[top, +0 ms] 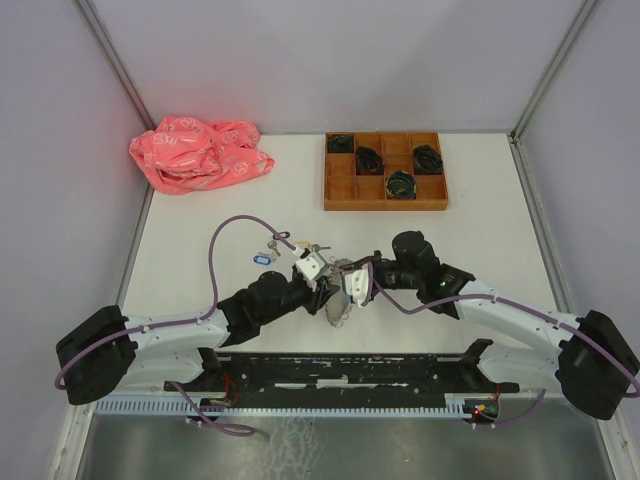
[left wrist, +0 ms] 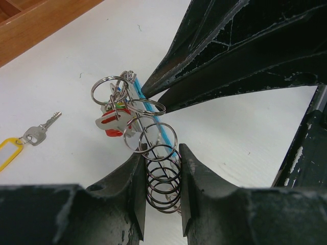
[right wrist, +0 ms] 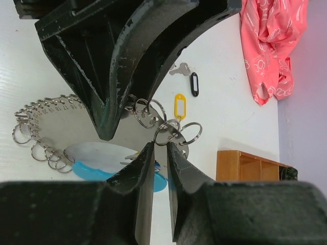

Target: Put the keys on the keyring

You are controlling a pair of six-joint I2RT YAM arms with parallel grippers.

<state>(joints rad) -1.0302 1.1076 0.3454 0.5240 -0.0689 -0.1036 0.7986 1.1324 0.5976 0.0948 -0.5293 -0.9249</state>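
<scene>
On the table [top: 480, 240], far from its edges, keyring [left wrist: 159, 153] between left fingers [left wrist: 125, 201].

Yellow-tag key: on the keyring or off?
Off: yellow-tag key lies loose on the table, apart from the keyring.

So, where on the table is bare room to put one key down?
Bare: between the pink bag and the wooden tray; also the strip between that tray and the right arm. Crowded: around the keyring and the loose keys.
</scene>
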